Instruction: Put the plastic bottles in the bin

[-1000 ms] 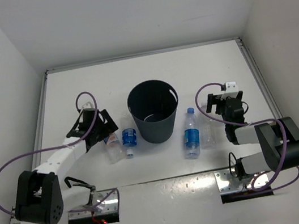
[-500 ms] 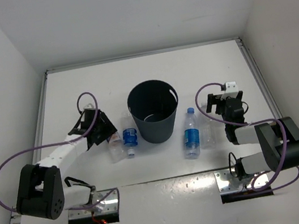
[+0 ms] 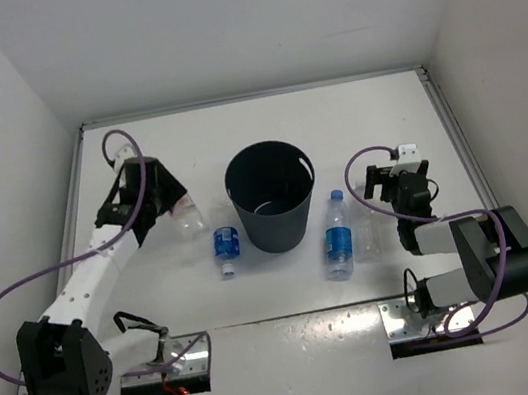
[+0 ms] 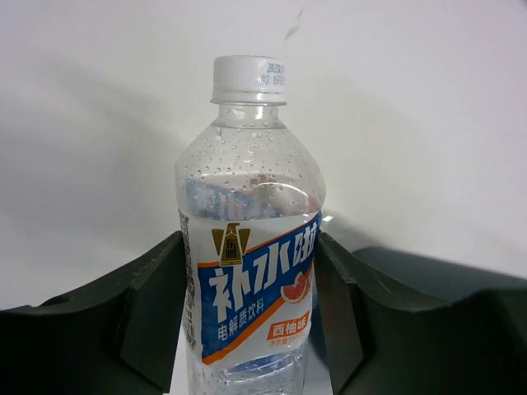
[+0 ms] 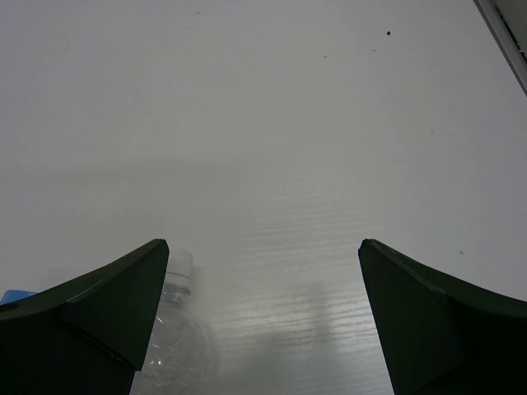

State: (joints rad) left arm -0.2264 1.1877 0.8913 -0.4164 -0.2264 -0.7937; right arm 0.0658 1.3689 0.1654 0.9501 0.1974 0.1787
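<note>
White table (image 3: 361,110), metal side rails (image 3: 453,130), plain white walls (image 3: 215,23), soft even light

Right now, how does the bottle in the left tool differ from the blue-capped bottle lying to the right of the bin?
The held bottle has a white cap; the blue-capped bottle has a blue one. The held bottle is clamped between the fingers of the left tool; the blue-capped bottle lies free on the table. The held bottle's label is blue with an orange stripe; the other's looks plain blue. Both are clear plastic, outside the bin.

Label (image 4: 251,288) of the bottle (image 4: 247,164): "补水啦" (below, "电解质饮料")
</note>
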